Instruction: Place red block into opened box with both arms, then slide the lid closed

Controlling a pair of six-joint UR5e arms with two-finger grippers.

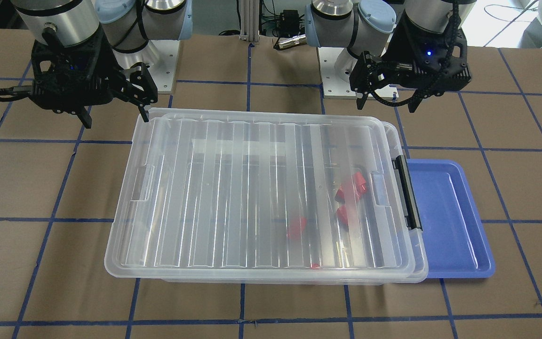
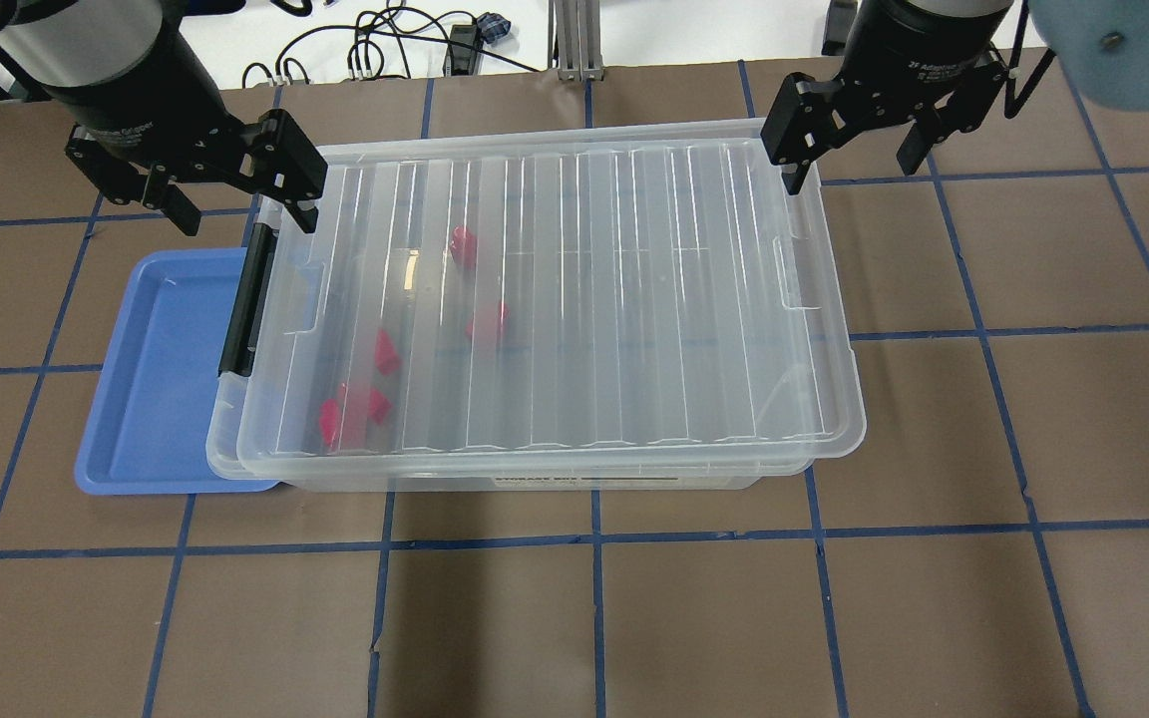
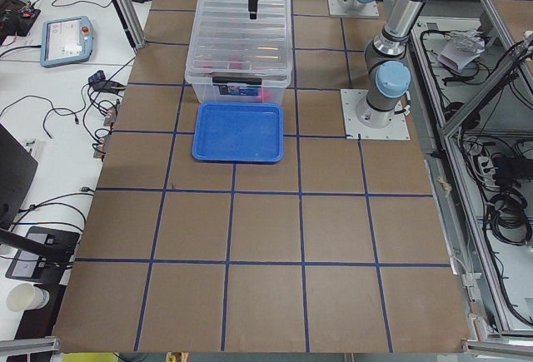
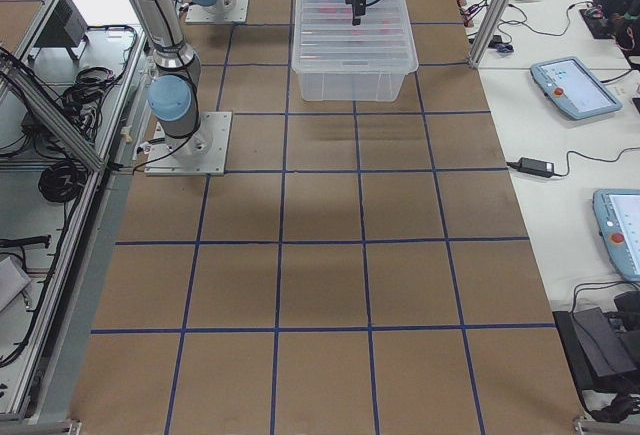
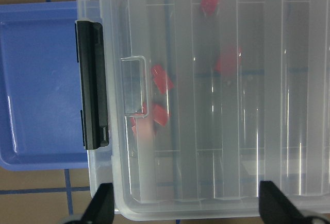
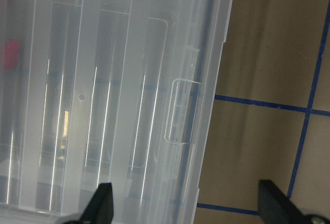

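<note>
The clear box (image 2: 535,481) stands mid-table, its black bar (image 2: 240,299) on my left side. The ribbed lid (image 2: 634,299) lies flat on top, shifted slightly toward my right so that the bar end stays uncovered. Several red blocks (image 2: 487,324) show blurred through the lid near the bar end (image 5: 162,80). My left gripper (image 2: 240,204) is open with nothing in it, high above the middle of the lid's bar end. High above the middle of the other end my right gripper (image 2: 852,165) is open too. Neither touches the lid.
A shallow blue tray (image 2: 156,379) lies against the box's bar end, with nothing in it. Brown table surface (image 2: 594,618) with blue tape lines surrounds the box. Both arm bases (image 1: 341,70) stand close behind it.
</note>
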